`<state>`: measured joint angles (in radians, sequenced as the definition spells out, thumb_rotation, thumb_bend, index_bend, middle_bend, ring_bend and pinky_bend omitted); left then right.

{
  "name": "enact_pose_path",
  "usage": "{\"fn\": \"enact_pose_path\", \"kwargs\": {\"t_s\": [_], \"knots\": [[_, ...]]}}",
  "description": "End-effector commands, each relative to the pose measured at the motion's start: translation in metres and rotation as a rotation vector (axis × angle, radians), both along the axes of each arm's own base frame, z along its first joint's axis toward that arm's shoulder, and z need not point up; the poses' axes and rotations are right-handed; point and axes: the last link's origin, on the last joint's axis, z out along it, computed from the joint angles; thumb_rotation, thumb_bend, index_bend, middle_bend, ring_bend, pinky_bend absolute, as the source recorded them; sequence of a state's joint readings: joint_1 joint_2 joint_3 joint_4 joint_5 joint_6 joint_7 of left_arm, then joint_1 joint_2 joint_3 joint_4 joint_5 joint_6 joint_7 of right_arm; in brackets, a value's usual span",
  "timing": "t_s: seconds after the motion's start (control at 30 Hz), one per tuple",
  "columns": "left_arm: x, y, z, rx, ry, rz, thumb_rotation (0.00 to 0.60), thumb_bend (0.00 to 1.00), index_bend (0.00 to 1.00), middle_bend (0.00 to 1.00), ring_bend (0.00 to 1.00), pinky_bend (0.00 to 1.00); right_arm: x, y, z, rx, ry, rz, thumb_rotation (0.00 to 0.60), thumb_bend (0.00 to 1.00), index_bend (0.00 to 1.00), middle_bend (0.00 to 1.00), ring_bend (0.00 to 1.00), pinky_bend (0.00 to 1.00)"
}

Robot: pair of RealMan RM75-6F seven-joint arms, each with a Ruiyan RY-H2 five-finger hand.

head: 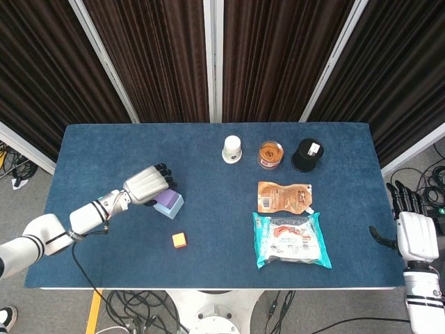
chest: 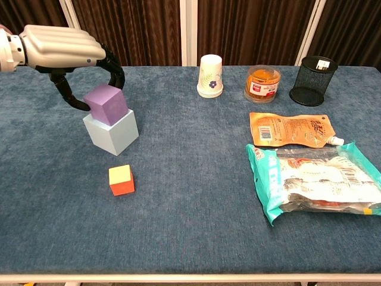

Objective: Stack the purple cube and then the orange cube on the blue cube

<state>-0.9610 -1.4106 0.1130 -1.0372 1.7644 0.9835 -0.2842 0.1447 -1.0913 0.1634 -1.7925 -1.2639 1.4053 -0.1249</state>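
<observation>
The left robot hand [chest: 62, 50] arches over the small purple cube [chest: 106, 104], its dark fingertips [chest: 116, 68] curved down behind the cube and its thumb down on the other side; whether they touch the cube or sit just off it cannot be told from either view. The purple cube sits on top of the larger pale blue cube [chest: 111, 132], turned a little askew to it, and the pair stands in the left half of the blue cloth tabletop [chest: 190, 226]. Nearer the front edge, apart from the stack, lies the small orange cube with a yellow top face [chest: 121, 180]. Along the back edge stand a white paper cup [chest: 210, 75], upside down, a clear jar of orange snacks [chest: 262, 83] and a black mesh pen holder [chest: 313, 72]. Toward the right edge an orange foil pouch [chest: 290, 129] lies flat, with a teal-edged clear snack bag [chest: 315, 180] just in front of it. The right robot hand [head: 416, 233] hangs off the right edge of the tabletop, fingers spread and holding nothing.
</observation>
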Motion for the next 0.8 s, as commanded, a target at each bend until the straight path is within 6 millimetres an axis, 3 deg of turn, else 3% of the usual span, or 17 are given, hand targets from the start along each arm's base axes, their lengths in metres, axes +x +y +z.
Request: {"fn": "enact_pose_path", "kwargs": {"t_s": [0.03,0.17,0.4,0.6,0.8], "knots": [[0.0,0.0,0.0,-0.005,-0.006,0.003,0.6,0.2,0.32,0.47,0.28,0.24,0.0,0.0,0.0,0.002,0.0,-0.002,0.6,0.14,0.0,0.0,0.0,0.0],[0.001,-0.001,0.001,-0.011,-0.004,0.003,0.6,0.15,0.2,0.4,0.26,0.24,0.0,0.0,0.0,0.005,-0.002,-0.003,0.6,0.14,0.0,0.0,0.0,0.0],[0.001,-0.004,0.01,0.01,0.002,-0.008,0.6,0.14,0.18,0.38,0.25,0.24,-0.001,0.0,0.001,0.01,-0.009,-0.004,0.6,0.14,0.0,0.0,0.0,0.0],[-0.023,-0.013,0.053,0.122,0.046,0.07,0.6,0.15,0.18,0.37,0.24,0.24,-0.001,0.0,0.005,0.019,-0.035,0.003,0.6,0.14,0.0,0.0,0.0,0.0],[-0.061,-0.05,0.101,0.269,0.073,0.263,0.6,0.14,0.29,0.41,0.24,0.24,0.001,0.008,0.012,0.02,-0.064,0.033,0.6,0.14,0.0,0.0,0.0,0.0]]}}
